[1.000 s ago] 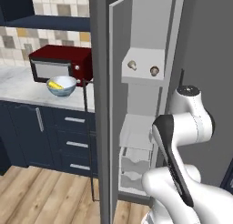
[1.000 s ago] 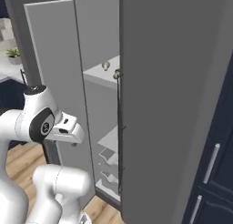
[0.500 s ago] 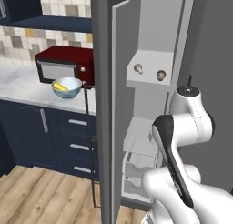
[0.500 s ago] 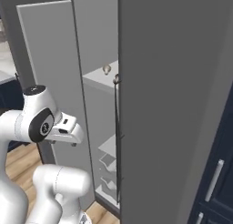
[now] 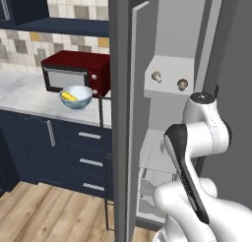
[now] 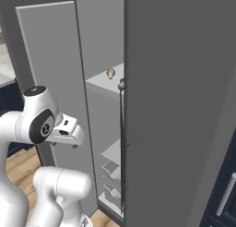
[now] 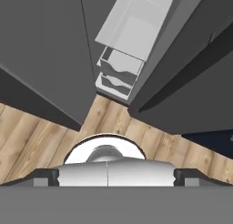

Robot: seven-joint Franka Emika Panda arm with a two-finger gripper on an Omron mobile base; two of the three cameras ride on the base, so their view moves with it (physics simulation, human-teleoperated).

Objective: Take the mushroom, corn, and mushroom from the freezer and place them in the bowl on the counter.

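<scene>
The freezer (image 5: 170,39) stands open, its door (image 5: 120,113) swung out to the left. Two small mushrooms (image 5: 156,76) (image 5: 182,82) sit on its upper shelf, also seen as mushrooms (image 6: 110,73) (image 6: 121,84) by the door edge. The bowl (image 5: 76,97) rests on the counter (image 5: 29,96) before the microwave, with the yellow corn (image 5: 69,95) lying in it. My gripper (image 6: 63,145) hangs in front of the freezer, well below the shelf, pointing down. In the hand view the gripper (image 7: 116,175) is open and holds nothing, above the lower drawers (image 7: 120,68).
A dark red microwave (image 5: 76,73) stands on the counter behind the bowl. Navy drawers (image 5: 88,147) sit below. The open freezer door stands between the counter and the shelves. Wooden floor (image 7: 41,136) lies beneath the hand.
The base has driven, so both base views shifted: microwave and bowl slid right, the freezer looms closer. The arm keeps its pose and the jaws stay open.
</scene>
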